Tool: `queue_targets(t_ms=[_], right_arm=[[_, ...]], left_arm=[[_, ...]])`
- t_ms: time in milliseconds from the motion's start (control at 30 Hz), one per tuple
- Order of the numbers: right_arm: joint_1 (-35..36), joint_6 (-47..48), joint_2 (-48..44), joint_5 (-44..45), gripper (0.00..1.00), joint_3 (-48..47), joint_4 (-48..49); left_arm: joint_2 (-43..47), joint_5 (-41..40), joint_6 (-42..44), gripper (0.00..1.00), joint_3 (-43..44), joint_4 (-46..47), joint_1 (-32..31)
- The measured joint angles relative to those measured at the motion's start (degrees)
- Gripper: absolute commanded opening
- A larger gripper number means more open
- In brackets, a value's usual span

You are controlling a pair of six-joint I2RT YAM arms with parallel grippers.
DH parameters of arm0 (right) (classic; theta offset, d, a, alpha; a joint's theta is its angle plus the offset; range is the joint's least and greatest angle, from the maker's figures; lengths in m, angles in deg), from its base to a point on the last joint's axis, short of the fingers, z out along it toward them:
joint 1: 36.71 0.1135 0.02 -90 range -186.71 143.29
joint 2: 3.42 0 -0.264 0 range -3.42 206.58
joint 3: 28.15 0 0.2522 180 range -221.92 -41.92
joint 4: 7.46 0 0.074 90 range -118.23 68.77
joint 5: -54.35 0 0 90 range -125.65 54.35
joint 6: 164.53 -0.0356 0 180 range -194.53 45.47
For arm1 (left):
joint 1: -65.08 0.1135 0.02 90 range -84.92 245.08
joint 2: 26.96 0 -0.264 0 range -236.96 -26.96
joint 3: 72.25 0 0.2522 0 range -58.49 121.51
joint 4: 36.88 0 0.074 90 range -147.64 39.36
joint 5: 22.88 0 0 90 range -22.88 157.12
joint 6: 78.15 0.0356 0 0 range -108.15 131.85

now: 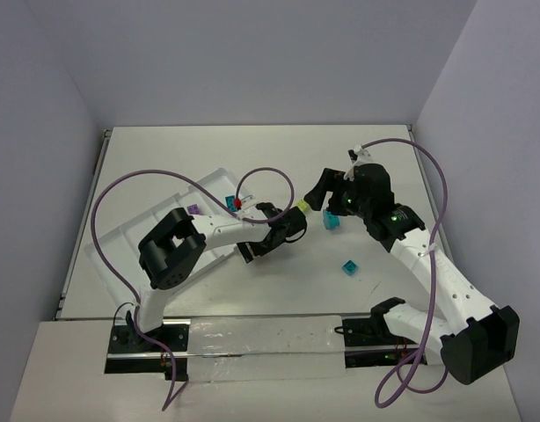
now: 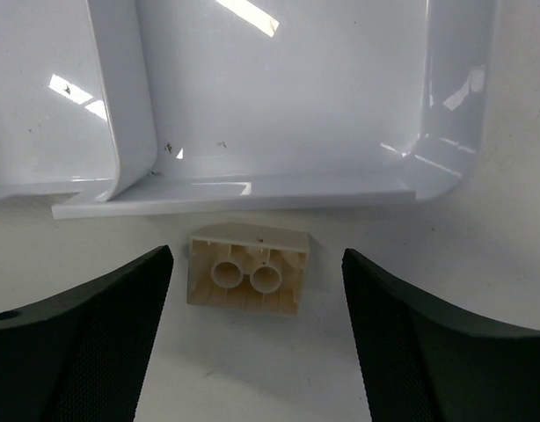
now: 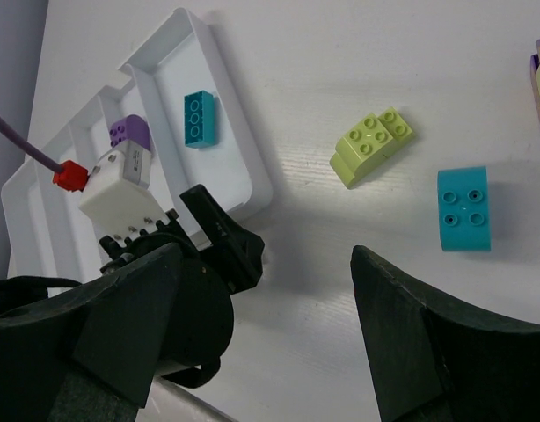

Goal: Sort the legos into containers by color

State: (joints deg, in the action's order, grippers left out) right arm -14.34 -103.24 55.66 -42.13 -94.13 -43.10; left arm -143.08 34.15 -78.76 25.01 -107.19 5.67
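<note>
Left arm reaching forward and to the right, left pincer [image 2: 257,253] low and tipped downward, jaws spread apart, right arm folded inward, right pincer [image 3: 266,249] near it, jaws wide apart

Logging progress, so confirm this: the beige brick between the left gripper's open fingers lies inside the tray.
Wrong: the beige brick lies on the table just outside the tray, not inside it, as the left wrist view shows. It is between the open fingers of the left gripper.
</note>
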Motion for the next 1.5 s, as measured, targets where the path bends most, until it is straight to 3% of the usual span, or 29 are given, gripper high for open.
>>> queue_targets(t_ms=[167, 300, 600, 800, 1000, 1167, 1300, 1500], right_arm=[[0.0, 0.0, -0.1, 0.0, 0.85, 0.1, 0.0], [0.0, 0.0, -0.1, 0.0, 0.85, 0.1, 0.0], [0.0, 0.0, -0.1, 0.0, 0.85, 0.1, 0.0], [0.0, 0.1, -0.1, 0.2, 0.85, 0.1, 0.0], [0.0, 0.0, -0.2, 0.2, 0.85, 0.1, 0.0], [0.1, 0.0, -0.6, 0.2, 0.85, 0.1, 0.0], [0.2, -0.2, -0.7, 0.0, 0.85, 0.1, 0.0], [0.3, -0.2, -0.6, -0.5, 0.85, 0.1, 0.0]], left_arm=[[0.0, -0.1, 0.7, 0.53, -0.9, 0.2, 0.8], [0.0, -0.1, 1.3, 0.47, -0.9, 0.5, 0.8], [0.0, -0.7, 2.8, 0.2, -0.8, 0.3, 0.3], [4.3, -2.7, 3.9, 0.18, -1.4, -1.4, -3.1], [22.7, -6.2, 5.8, 0.2, -9.0, -2.1, -4.1], [33.8, -9.1, 5.9, 0.2, -15.2, -4.3, 4.6], [42.2, -10.2, 6.6, 0.21, -22.3, -6.7, 16.2], [53.0, -12.3, 7.9, 0.21, -25.8, -9.9, 28.1]])
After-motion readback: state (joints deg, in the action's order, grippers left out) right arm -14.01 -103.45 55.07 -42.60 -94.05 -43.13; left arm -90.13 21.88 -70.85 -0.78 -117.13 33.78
